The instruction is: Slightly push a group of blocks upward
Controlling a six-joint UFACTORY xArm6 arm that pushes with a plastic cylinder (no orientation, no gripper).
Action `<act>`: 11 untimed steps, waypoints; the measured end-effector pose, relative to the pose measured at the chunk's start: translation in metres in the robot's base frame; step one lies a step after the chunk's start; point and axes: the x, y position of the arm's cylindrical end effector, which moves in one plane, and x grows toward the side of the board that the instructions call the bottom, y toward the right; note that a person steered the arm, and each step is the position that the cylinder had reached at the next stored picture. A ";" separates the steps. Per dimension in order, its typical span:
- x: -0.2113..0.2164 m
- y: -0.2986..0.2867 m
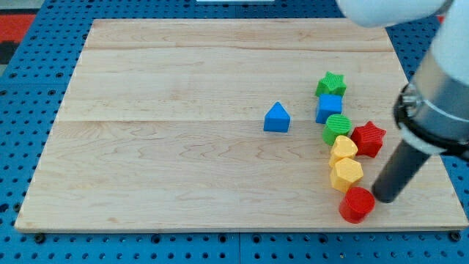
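Note:
A column of blocks stands at the view's right on the wooden board [183, 110]: a green star [331, 84] at the top, a blue cube [329, 108], a green cylinder [338, 128], a red star [368, 138], two yellow blocks [343, 150] [346, 174] and a red cylinder [357, 204] at the bottom. A blue triangular block [276, 117] sits apart, left of the column. My tip [383, 198] rests on the board just right of the red cylinder, touching or nearly touching it, below the red star.
The arm's white and grey body [440, 81] overhangs the board's right edge. A blue perforated surface [29, 147] surrounds the board.

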 end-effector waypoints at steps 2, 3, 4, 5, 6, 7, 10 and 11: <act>-0.034 -0.014; -0.065 0.002; -0.073 0.015; -0.052 -0.009; -0.068 -0.028; -0.112 -0.048; -0.123 0.008; -0.174 0.006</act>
